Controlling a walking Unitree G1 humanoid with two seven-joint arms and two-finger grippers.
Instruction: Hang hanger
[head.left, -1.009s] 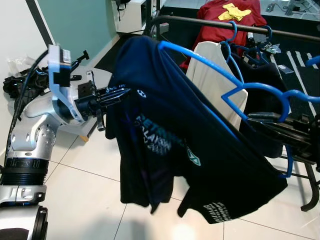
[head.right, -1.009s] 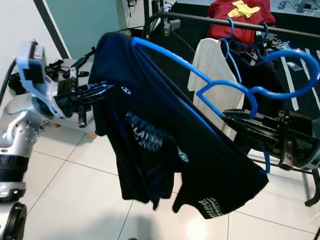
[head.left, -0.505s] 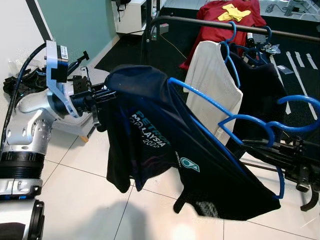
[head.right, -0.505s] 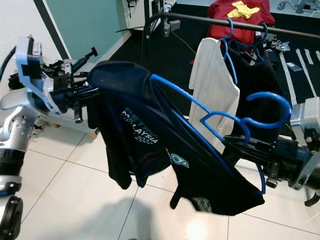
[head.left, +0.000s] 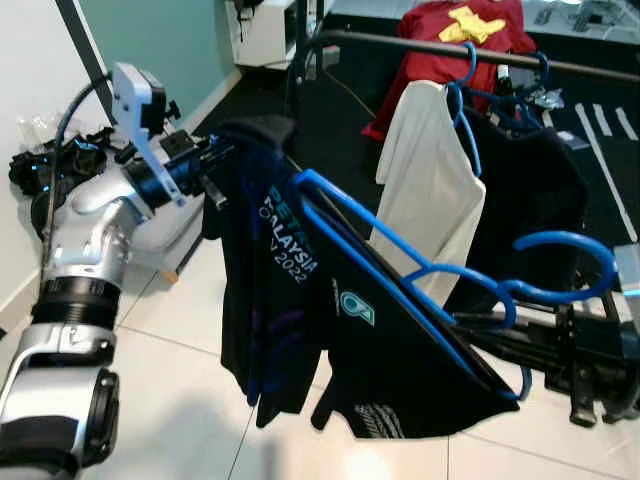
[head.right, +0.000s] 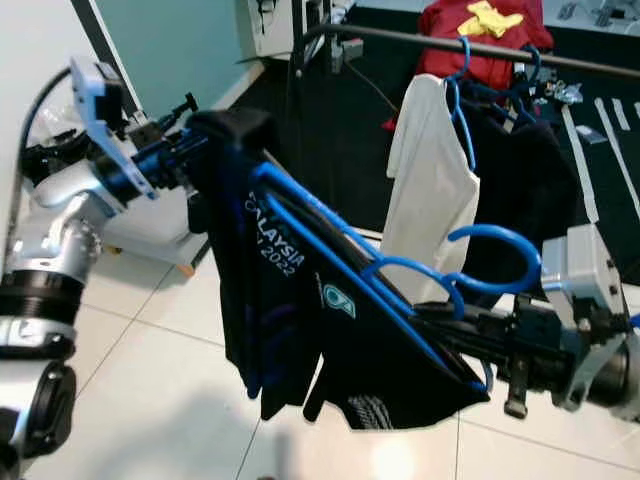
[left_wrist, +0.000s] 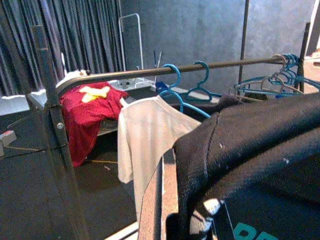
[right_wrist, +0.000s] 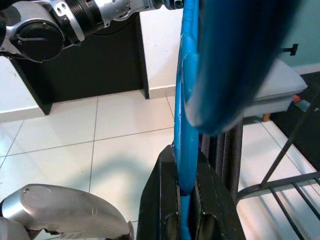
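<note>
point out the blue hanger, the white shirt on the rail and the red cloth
blue hanger (head.left: 565, 243): left eye view, top of its hook.
white shirt (head.left: 425, 190): left eye view, middle of its body.
red cloth (head.left: 440, 40): left eye view, its upper part.

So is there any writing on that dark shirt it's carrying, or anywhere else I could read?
"ALAYSIA" over "2022", white print on the dark shirt; its first letters are lost in a fold.
A word above it starts "PET"; the rest is hidden.
A small teal logo lower on the shirt: a symbol, no readable words.
White print near the hem: too blurred to read.
The yellow shape on the red shirt: no readable text.
</note>
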